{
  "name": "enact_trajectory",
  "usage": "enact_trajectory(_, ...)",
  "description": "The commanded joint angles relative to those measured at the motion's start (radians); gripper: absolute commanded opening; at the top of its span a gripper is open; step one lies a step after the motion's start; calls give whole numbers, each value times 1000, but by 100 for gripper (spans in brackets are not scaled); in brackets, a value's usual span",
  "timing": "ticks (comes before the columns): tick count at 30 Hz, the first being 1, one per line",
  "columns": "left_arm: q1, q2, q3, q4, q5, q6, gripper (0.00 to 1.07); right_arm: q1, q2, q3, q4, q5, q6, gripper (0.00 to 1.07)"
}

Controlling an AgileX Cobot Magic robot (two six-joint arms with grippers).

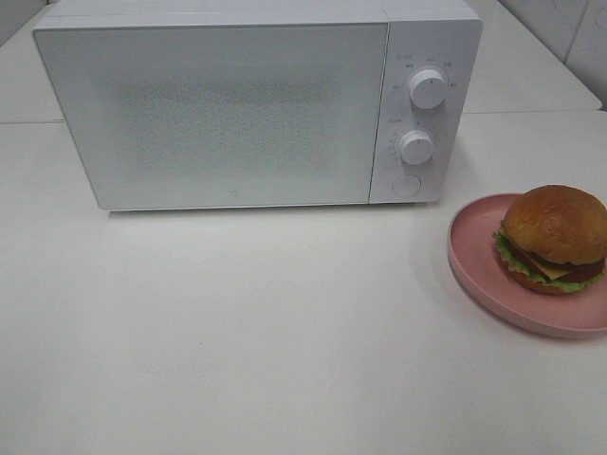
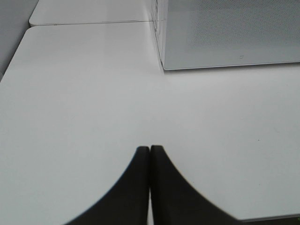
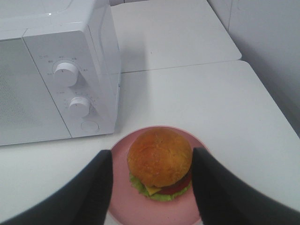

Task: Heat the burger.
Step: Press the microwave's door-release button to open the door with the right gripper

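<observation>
The burger [image 1: 555, 237], with a glossy brown bun, lettuce and cheese, sits on a round pink plate [image 1: 471, 254] at the right edge of the table. Neither gripper shows in the exterior high view. In the right wrist view my right gripper [image 3: 152, 152] is open, its two dark fingers framing the burger [image 3: 159, 157] on either side from above; I cannot tell whether they touch it. In the left wrist view my left gripper [image 2: 150, 148] is shut with nothing in it, above bare table left of the microwave.
A white microwave [image 1: 218, 104] stands at the back of the table with its door shut. Two knobs [image 1: 427, 88] and a round button [image 1: 406, 185] are on its right panel. The plate [image 3: 123, 197] lies in front and to the right of that panel.
</observation>
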Motion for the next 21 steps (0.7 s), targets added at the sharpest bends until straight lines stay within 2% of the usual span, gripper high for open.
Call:
enact_trajectory(1, 1, -21, 3, -7, -13, 1, 0, -2, 64, -6, 2, -81, -16, 51)
enact_trajectory(15, 1, -21, 3, -7, -13, 1, 0, -2, 464, -6, -1, -478, -21, 51)
enact_trajectory(21, 1, -21, 3, -7, -13, 1, 0, 0, 568, -6, -1, -590, -24, 51)
